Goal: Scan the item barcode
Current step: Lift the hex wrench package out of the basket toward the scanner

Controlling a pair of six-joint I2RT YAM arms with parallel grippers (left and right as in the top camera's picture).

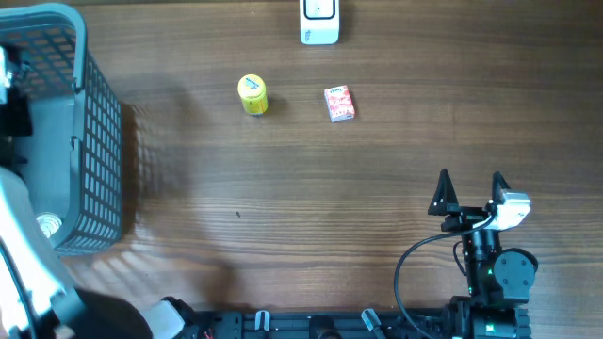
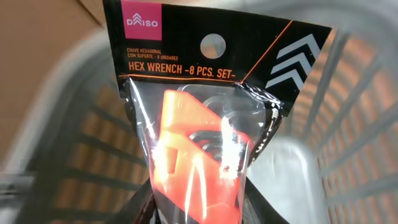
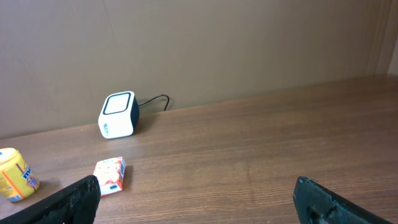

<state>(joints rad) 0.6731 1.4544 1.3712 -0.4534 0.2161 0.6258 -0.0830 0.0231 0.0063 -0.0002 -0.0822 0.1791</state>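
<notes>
Hex wrench pack (image 2: pixel 205 74) gripped by the left tool (image 2: pixel 202 211) over the basket (image 1: pixel 94 122), with the scanner (image 1: pixel 319 21) well apart across the desk (image 1: pixel 283 217).
Overhead: the left arm (image 1: pixel 21 245) reaches out above the basket at the desk's left edge. A yellow tin (image 1: pixel 252 94) and a red box (image 1: pixel 339 103) lie between it and the scanner. The right arm sits folded low at the near right. Left wrist: the pack stands upright close to the lens, its lower end apparently pinched in narrowly parted jaws. That low hold on slick film could let it swing, slip out or catch the basket rim when moved. No barcode shows, so it may end up facing away from the scanner. Right wrist: the right tool (image 3: pixel 205 199) is spread wide and empty, looking along the desk toward the scanner.
</notes>
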